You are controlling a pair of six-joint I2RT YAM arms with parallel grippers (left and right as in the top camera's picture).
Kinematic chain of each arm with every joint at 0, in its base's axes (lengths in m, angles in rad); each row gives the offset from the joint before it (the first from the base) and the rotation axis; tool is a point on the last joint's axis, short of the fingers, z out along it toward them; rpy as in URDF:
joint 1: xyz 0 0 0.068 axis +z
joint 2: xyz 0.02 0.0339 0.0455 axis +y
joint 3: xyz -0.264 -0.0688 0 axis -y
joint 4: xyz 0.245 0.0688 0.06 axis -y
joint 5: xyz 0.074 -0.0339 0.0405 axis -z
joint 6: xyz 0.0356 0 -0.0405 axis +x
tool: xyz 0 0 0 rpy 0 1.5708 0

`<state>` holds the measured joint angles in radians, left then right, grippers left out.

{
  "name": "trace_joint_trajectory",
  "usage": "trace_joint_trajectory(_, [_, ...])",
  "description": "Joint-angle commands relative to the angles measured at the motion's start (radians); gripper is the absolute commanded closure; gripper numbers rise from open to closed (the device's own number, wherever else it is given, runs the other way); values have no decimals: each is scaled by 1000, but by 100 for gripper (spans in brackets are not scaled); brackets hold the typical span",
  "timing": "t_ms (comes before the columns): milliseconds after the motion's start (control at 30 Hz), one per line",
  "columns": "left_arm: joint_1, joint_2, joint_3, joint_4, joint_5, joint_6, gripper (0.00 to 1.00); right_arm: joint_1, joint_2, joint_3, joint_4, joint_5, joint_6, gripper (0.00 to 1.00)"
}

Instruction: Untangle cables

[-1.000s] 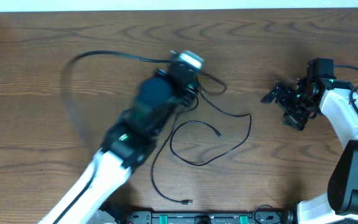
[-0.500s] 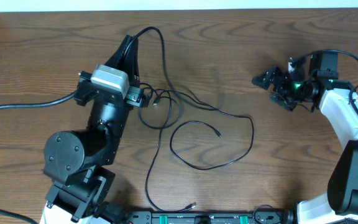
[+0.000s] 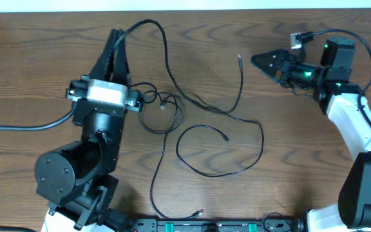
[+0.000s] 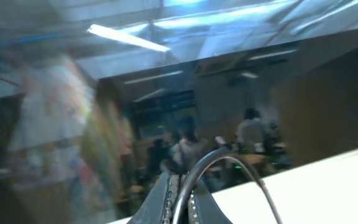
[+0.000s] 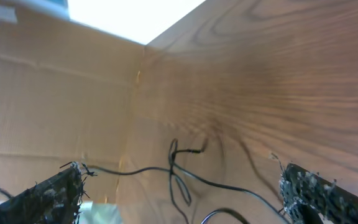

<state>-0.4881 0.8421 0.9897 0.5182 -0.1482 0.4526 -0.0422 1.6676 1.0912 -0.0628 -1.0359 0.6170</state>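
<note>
1. The left claw (image 3: 116, 36) hangs above the far-left part of the brown, wood-grained desk (image 3: 314, 148). Its fingers are pressed together, pinching one of the thin black cables (image 3: 261, 138), which arches out of them.
2. The other strands lie in loose, overlapping loops on the desk's middle.
3. The right claw (image 3: 263, 62), near the far right corner, is spread wide, its rough dark fingers (image 5: 316, 193) holding nothing.

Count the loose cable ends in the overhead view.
3 ends: one upper centre, one in the centre, one by the near edge. More may hide in the tangle beside the left gripper.
</note>
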Motion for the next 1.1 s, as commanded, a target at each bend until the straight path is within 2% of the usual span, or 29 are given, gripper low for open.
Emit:
trace_joint_trajectory(0, [5, -7, 12, 15, -301, 192, 93, 79, -14, 6, -3, -21, -52, 1])
trace_joint_trajectory(33, [5, -7, 11, 15, -352, 224, 92, 97, -14, 6, -11, -3, -63, 1])
trace_joint_trajectory(100, [21, -7, 11, 14, -547, 375, 92, 142, -14, 6, -64, 118, -65, 1])
trace_joint_trajectory(200, [74, -7, 11, 1, -682, 454, 93, 180, -14, 6, -129, 248, -65, 1])
trace_joint_trajectory(300, [190, -6, 11, -84, -721, 470, 93, 222, -14, 6, -166, 356, -73, 2])
trace_joint_trajectory(433, [319, 22, 11, -132, -721, 463, 93, 264, -14, 6, -201, 433, -154, 6])
trace_joint_trajectory(467, [377, 45, 11, -146, -721, 442, 92, 278, -14, 6, -228, 467, -170, 6])
trace_joint_trajectory(633, [502, 145, 11, -214, -720, 394, 93, 293, -14, 6, -301, 566, -175, 5])
trace_joint_trajectory(733, [556, 231, 11, -280, -721, 341, 93, 293, -14, 6, -354, 558, -296, 4])
trace_joint_trajectory(933, [579, 343, 11, -413, -711, 116, 93, 293, -14, 6, -500, 560, -467, 4])
trace_joint_trajectory(1067, [579, 383, 11, -593, -580, -61, 92, 293, -14, 6, -593, 597, -522, 5])
